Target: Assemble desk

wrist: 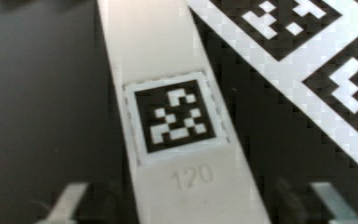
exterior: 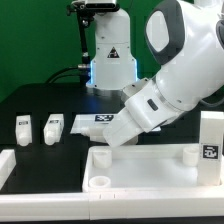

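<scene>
White leg (wrist: 172, 60), black-and-white square tag (wrist: 172, 113), black table (exterior: 30, 105), possibly green backdrop (exterior: 30, 40).

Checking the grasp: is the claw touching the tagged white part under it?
Apart. The wrist view shows dark gaps between both claw fingers and the tagged white part.

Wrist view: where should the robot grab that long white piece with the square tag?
Across its two long edges, coming in at a tilt from above. The long white piece lies flat and narrow, with dark table on both sides, so the gripper can straddle it.
</scene>
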Robot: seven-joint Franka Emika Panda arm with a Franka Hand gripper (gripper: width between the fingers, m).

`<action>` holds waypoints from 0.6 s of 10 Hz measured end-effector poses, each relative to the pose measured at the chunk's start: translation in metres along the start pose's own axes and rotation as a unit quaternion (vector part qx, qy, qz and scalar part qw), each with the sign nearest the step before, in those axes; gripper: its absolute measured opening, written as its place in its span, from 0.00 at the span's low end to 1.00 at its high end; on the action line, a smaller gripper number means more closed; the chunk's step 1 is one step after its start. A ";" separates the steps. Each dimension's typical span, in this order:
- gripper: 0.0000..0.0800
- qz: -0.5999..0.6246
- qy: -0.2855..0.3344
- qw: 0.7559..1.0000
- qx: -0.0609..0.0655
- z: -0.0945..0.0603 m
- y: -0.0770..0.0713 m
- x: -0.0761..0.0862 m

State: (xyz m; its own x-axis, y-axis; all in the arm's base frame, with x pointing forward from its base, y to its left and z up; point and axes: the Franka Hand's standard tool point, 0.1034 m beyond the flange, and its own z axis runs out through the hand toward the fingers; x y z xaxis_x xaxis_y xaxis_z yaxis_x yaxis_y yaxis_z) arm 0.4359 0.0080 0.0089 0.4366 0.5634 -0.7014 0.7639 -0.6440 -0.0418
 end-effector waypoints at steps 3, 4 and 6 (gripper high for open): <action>0.36 0.000 0.000 1.000 0.000 0.000 0.000 0.000; 0.36 0.009 0.005 1.000 0.004 -0.002 0.001 -0.001; 0.36 0.094 0.005 0.992 0.078 -0.047 0.015 -0.017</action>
State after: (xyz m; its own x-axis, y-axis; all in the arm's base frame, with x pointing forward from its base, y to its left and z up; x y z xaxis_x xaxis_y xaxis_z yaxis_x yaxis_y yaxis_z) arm 0.4628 0.0130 0.0533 0.5695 0.4297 -0.7008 0.5856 -0.8103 -0.0210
